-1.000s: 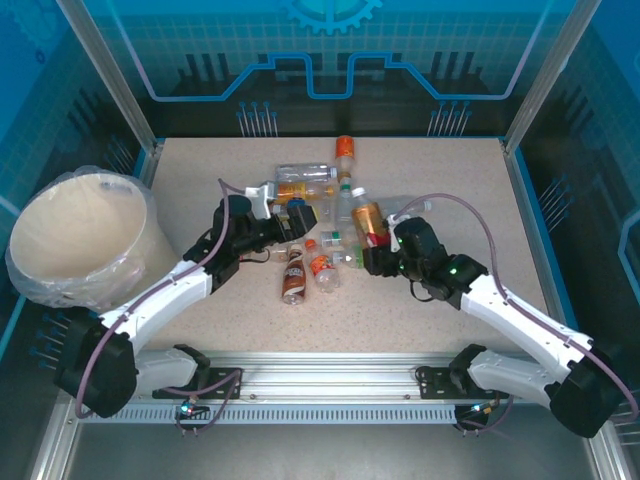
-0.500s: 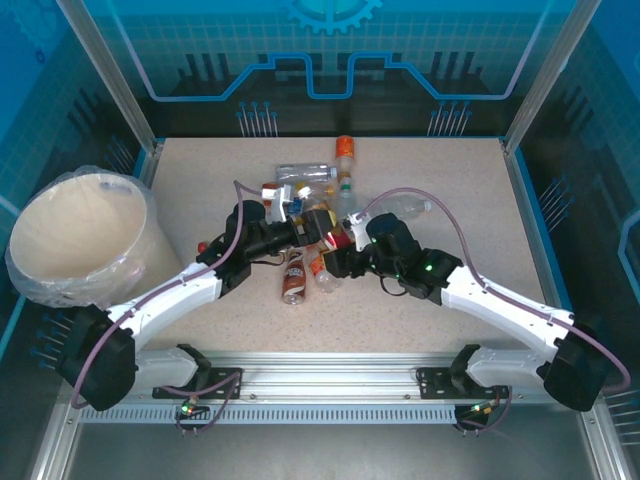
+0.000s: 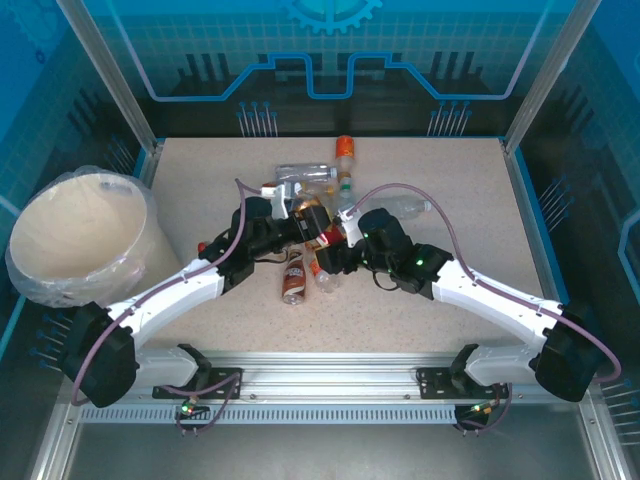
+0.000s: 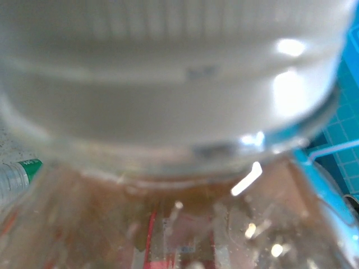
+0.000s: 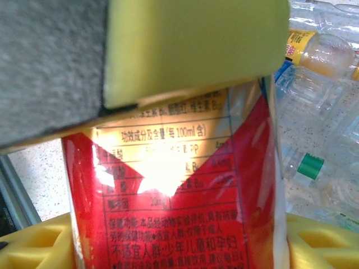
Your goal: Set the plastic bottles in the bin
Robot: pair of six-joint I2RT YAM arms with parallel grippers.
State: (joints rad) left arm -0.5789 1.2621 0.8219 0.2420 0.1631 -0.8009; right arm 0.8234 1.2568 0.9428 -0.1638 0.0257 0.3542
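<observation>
Over the middle of the table both grippers meet on one plastic bottle (image 3: 314,222) with a red and gold label. My right gripper (image 3: 335,245) is shut on its body (image 5: 179,213), its yellow fingers (image 5: 322,241) on either side. My left gripper (image 3: 300,228) is closed on the same bottle. One of its fingers (image 5: 190,45) presses on the label from above, and the bottle's white cap (image 4: 168,73) sits close to the left wrist camera. The bin (image 3: 80,235), a cream bucket lined with a clear bag, stands at the far left.
More bottles lie behind and under the grippers: an orange-capped one (image 3: 344,150), clear ones (image 3: 305,172) (image 3: 400,208), a brown one (image 3: 293,280) and a small one (image 3: 322,272). A green-capped clear bottle (image 5: 310,166) lies to the right of the held one.
My right gripper carried the red-labelled bottle leftward. My left gripper moved right to meet it and closed from wide open onto the bottle.
</observation>
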